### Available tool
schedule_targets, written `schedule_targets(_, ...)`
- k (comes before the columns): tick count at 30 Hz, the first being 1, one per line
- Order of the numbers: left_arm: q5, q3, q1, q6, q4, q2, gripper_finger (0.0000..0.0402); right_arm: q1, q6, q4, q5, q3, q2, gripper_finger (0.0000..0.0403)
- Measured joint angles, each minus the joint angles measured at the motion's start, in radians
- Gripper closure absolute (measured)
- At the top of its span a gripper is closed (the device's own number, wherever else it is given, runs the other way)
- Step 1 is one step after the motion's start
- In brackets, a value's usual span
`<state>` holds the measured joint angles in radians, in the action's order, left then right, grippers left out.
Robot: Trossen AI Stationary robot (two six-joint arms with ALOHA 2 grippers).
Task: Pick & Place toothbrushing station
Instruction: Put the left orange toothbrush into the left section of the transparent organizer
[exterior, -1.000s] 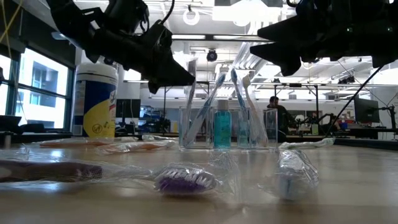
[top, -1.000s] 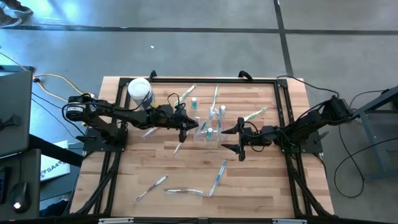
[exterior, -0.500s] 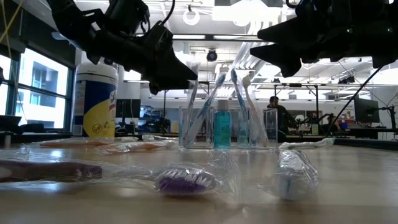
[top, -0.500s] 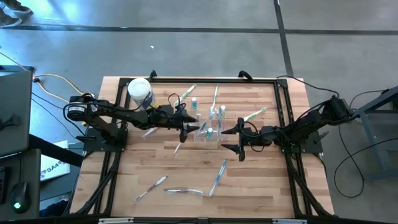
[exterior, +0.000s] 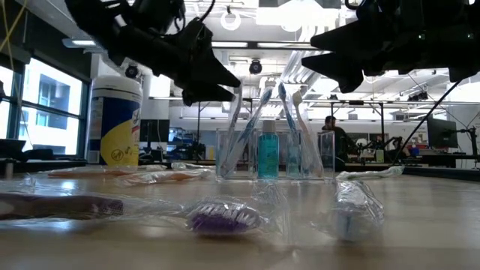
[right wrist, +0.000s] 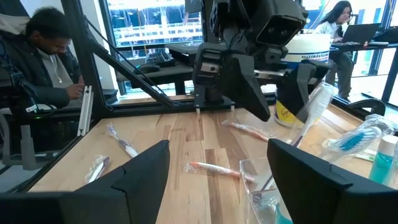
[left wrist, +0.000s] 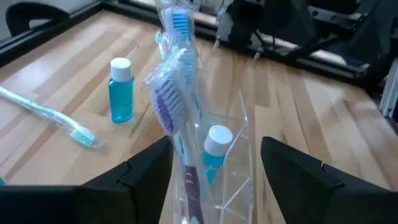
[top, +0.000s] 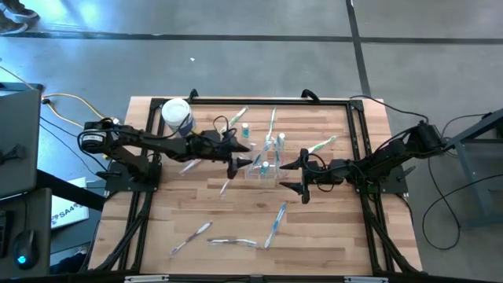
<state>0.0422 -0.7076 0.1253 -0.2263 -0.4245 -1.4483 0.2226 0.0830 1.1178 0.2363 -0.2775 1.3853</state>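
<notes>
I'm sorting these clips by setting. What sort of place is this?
Most likely a robotics lab or workshop: a wooden table with two mounted arms, an open hall with ceiling lights and desks behind, and a person seated nearby.

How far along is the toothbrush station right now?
Done: the clear holder holds several wrapped toothbrushes and a blue bottle. In hand: nothing; the left claw hangs open over the holder and the right claw waits open beside it. Left: loose toothbrushes on the table, and two more blue bottles.
</notes>
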Motion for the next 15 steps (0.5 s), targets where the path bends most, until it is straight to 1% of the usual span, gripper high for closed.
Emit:
schedule_targets(3,0.0,-0.061,0.0,0.041,0.136,0.0,0.0159,0.0,0.0,0.0,0.0,0.0,0.0,0.014)
schedule_targets(10,-0.001,-0.225,-0.001,0.059,0.456,0.0,0.0159,0.0,0.0,-0.001,0.0,0.0,0.0,0.014)
schedule_targets(15,-0.002,-0.3,-0.001,0.062,0.623,0.0,0.0159,0.0,0.0,-0.01,0.0,0.0,0.0,0.014)
